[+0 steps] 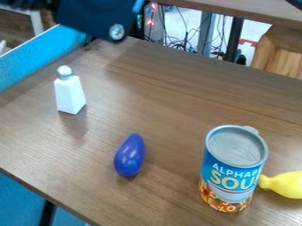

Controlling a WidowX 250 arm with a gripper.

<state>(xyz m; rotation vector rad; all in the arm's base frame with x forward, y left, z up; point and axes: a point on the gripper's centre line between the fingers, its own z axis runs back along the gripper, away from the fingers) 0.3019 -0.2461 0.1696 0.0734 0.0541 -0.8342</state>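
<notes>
Shaker point(70, 95), tapered, metal-capped, nearest end effector point(97, 20) of indiscernible grip; glossy ovoid point(130, 156), cylindrical can point(233, 172) on wood-grain tabletop point(153, 97)

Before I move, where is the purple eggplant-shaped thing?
In the camera view, the purple thing lies low and left of centre on the wooden table, between the white shaker and the soup can.
</notes>
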